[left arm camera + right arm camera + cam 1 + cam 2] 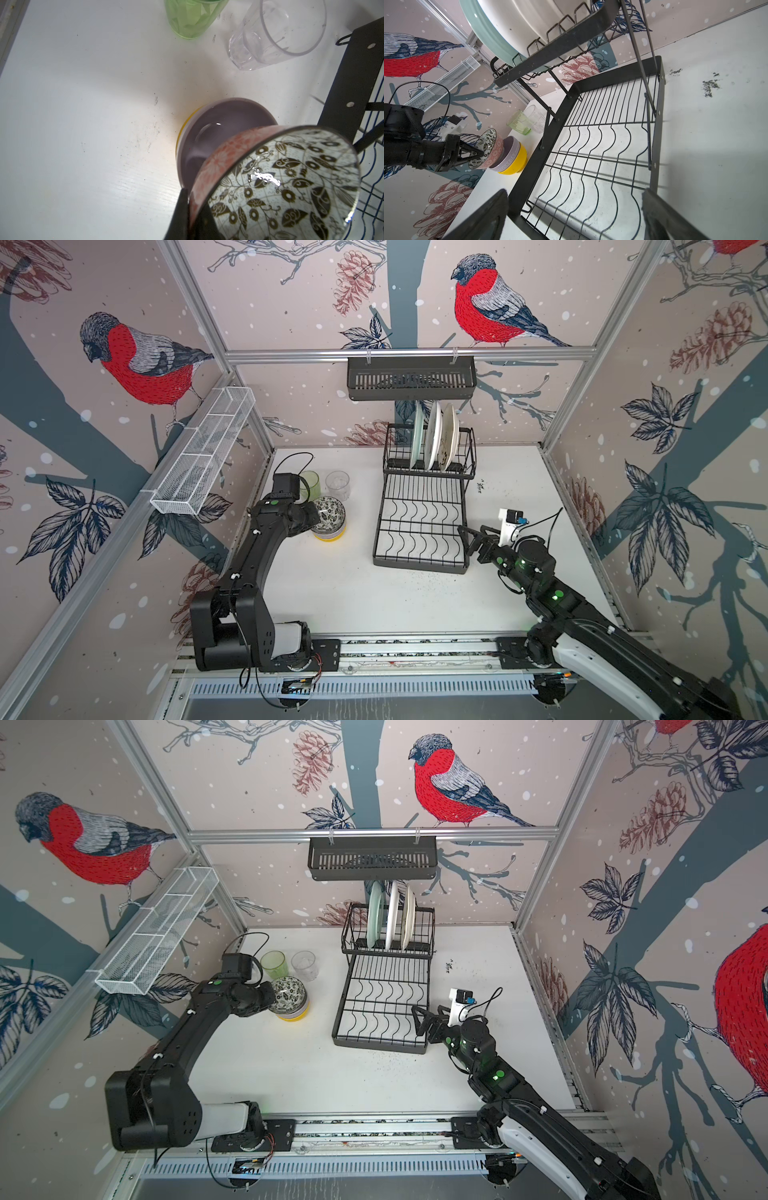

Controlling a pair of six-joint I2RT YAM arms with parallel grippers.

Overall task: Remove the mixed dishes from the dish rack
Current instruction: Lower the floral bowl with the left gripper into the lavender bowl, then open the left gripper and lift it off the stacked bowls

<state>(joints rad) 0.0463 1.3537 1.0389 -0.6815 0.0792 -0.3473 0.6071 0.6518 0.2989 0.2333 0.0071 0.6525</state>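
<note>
My left gripper (191, 207) is shut on the rim of the pink bowl (291, 182), which has a black leaf pattern inside. The bowl (494, 151) is tilted, its base in the lilac bowl (508, 158), which sits in the yellow bowl (517, 164) on the table. Left of the dish rack (419, 566) stand the green glass (311, 483) and the clear glass (337, 485). Three plates stand on edge in the raised tier: pale green (417, 435), white (433, 435) and cream (451, 439). My right gripper (575, 193) hangs open over the front right corner of the bare lower tray.
A black slotted basket (411, 379) hangs on the back wall above the plates. A long white mesh basket (203, 452) is fixed to the left wall. Bare white table (353, 593) lies in front of the rack and to its right.
</note>
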